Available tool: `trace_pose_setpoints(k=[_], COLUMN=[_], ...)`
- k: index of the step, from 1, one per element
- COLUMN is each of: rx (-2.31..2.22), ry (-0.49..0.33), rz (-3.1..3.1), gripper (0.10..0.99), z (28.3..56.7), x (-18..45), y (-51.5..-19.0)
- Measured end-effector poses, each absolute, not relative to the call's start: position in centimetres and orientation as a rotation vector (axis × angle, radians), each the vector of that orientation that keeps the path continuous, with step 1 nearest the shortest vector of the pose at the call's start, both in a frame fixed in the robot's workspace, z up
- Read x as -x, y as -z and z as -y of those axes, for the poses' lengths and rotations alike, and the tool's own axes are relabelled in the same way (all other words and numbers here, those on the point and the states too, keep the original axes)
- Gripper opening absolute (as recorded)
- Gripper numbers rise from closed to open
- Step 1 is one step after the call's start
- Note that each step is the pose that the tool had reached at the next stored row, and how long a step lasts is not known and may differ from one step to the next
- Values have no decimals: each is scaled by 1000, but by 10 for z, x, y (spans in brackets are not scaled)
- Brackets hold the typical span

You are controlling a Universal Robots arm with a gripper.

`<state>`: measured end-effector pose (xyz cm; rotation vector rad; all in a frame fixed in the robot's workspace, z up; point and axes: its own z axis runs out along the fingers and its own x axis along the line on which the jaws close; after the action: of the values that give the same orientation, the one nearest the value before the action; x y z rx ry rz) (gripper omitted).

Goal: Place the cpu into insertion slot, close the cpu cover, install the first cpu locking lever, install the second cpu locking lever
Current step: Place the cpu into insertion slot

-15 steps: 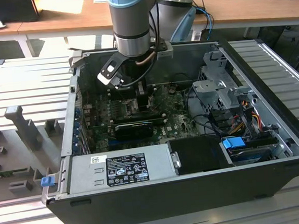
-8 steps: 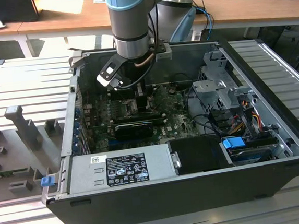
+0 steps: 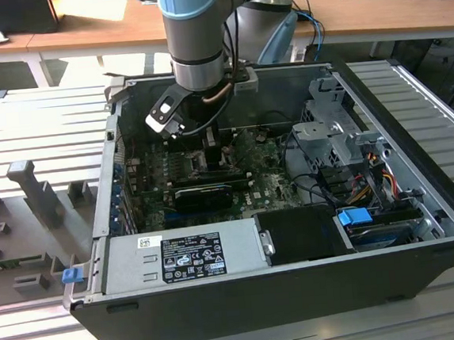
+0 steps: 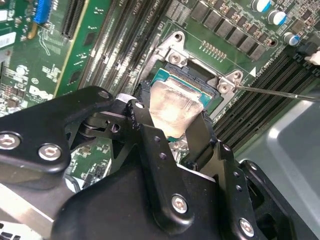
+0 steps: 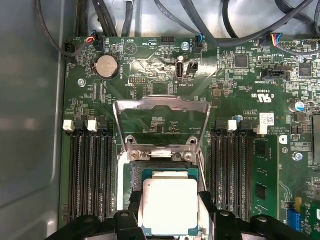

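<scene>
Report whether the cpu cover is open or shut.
Open. In the first wrist view the cpu cover lies flipped back off the insertion slot, green board showing through its window; the cpu sits uncovered.

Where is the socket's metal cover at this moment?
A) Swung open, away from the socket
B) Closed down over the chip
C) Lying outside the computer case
A: in the first wrist view the cover is swung back on its hinge, away from the socket, leaving the chip uncovered.
</scene>
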<state>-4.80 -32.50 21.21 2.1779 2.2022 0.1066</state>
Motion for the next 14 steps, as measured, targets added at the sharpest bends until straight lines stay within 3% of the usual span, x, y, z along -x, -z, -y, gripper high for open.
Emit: trace_pose_setpoints(k=[14], rx=[-2191], ry=[-101], rz=[-2193], gripper=[525], z=[318], x=[47], y=[-200])
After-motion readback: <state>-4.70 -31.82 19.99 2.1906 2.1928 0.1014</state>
